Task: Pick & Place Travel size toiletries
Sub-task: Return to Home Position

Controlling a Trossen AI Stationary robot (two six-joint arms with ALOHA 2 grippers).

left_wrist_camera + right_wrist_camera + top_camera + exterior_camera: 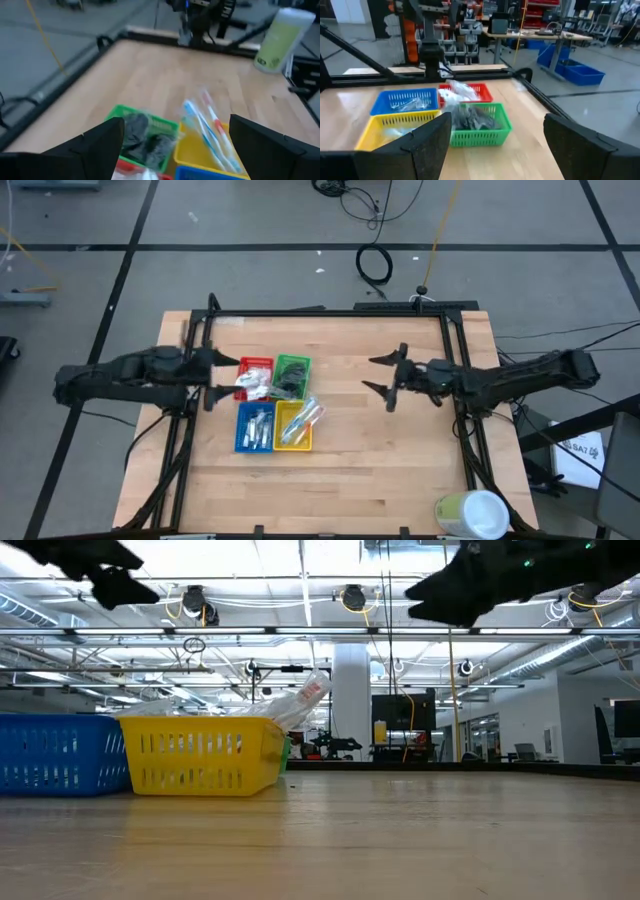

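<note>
Between empty, wide-open left end effector point(218, 378) and right end effector point(386, 379): binned toiletries point(300, 420).

Four bins point(241, 430) form a two-by-two block on the table point(380, 460), nearer the left arm point(120, 378). Toothbrushes point(303, 418) lie in the bin nearest the corner canister point(470, 515).

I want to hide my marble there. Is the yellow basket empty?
Not empty. The yellow basket holds wrapped toothbrushes, and their ends poke up over its rim.
</note>
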